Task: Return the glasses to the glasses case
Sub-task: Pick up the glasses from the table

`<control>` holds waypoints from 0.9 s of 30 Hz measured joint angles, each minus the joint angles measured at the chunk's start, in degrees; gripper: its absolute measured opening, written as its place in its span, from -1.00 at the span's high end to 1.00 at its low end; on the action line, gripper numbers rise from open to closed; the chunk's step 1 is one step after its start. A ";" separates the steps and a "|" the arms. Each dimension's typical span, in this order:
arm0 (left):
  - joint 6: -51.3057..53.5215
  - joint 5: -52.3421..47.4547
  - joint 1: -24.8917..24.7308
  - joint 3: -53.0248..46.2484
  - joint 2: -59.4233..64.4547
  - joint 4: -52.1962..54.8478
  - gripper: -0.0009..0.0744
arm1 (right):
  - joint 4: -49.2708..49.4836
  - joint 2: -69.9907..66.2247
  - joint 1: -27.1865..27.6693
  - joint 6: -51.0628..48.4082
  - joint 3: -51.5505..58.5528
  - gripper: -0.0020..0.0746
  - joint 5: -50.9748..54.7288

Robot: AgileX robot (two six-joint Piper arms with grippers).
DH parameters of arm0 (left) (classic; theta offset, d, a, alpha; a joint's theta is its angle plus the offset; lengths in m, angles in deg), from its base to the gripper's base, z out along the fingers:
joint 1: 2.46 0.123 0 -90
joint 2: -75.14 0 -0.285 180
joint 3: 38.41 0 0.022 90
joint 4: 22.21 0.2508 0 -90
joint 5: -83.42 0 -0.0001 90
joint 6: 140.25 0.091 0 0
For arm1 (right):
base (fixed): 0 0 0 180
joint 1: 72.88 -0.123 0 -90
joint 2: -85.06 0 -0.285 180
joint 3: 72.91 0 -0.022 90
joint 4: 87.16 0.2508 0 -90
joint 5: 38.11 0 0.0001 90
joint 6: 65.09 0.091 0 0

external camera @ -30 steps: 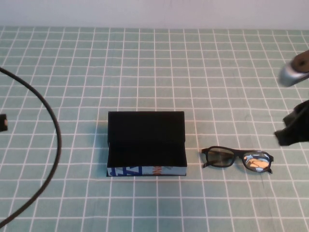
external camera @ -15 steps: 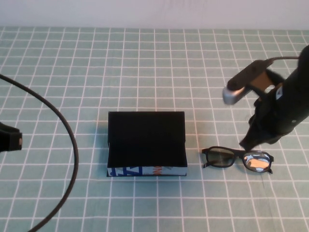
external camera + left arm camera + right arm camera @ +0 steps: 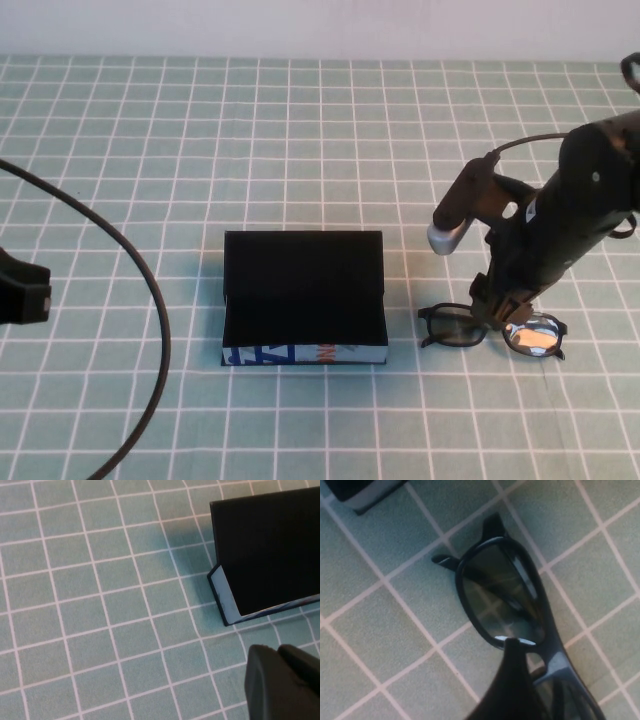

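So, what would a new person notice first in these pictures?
First the right gripper, low over the middle of the black glasses, which lie on the green checked cloth. Next the open glasses case, left of the glasses. The left gripper waits well away to the case's left.

The bench [image 3: 300, 130] is open checkered cloth behind the glasses case [image 3: 303, 298] and in front of it. A narrow strip of bare cloth separates the case from the glasses [image 3: 490, 330] to its right. The right pincer [image 3: 497, 312] hangs directly over the glasses' bridge, blocking access from above. The left pincer [image 3: 22, 290] sits at the left edge, well apart from the case, with a black cable [image 3: 150, 300] arcing across the cloth between them.
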 joint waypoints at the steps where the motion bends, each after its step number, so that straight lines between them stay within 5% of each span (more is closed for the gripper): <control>1: 0.13 -0.03 0.00 0.00 0.00 0.00 0.97 | 0.00 -0.54 0.00 0.00 0.00 -0.31 -0.55; 11: 0.56 -0.14 0.00 0.00 0.00 0.00 0.97 | -0.70 -5.51 0.00 -0.09 0.00 -0.24 1.80; 21: 0.69 -0.14 0.00 0.00 0.00 0.00 0.97 | -1.62 -5.64 0.00 -0.09 0.00 0.82 2.24; 27: 0.69 -0.14 0.00 0.00 0.00 0.00 0.97 | -1.75 -5.53 0.00 -0.09 0.00 0.96 2.24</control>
